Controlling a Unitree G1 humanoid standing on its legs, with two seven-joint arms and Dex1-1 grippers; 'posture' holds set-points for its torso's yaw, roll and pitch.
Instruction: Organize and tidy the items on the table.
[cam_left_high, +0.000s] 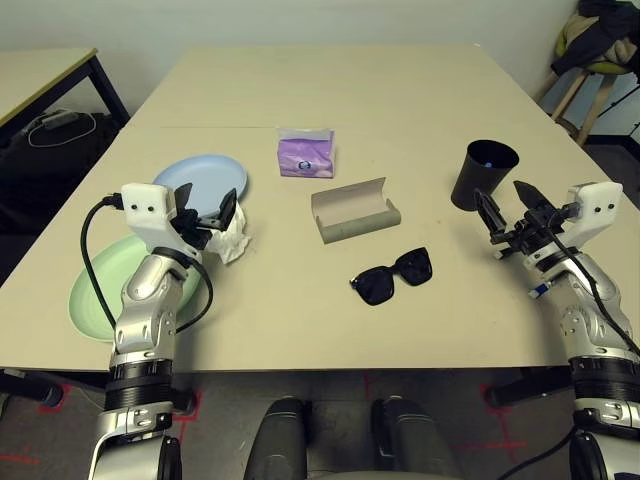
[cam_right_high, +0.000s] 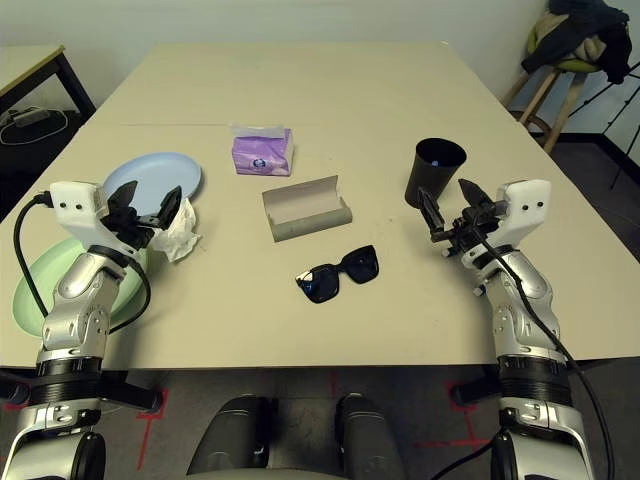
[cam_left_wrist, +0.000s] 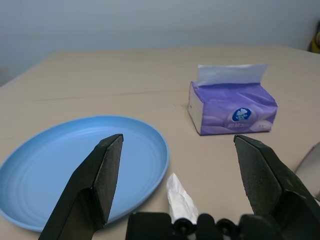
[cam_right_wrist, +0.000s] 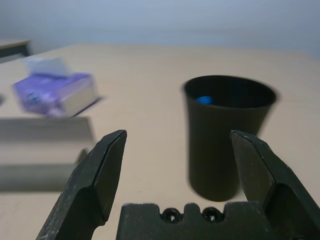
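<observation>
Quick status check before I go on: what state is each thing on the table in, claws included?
Grey-beige oblong glasses case: lid open, empty.
Black plastic sunglasses: folded, out of the case.
Black cup: upright.
Purple tissue pack: opened, a white sheet sticking up.
White tissue: crumpled.
Light-blue round plate: flat, apart from the light-green round plate.
Left claw: open, empty.
Right claw: open, empty.

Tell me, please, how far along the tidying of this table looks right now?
Nothing looks done yet. Both the left gripper and right gripper are open and empty. The sunglasses lie beside the open case; tissue, plates, cup and tissue pack remain scattered.
</observation>
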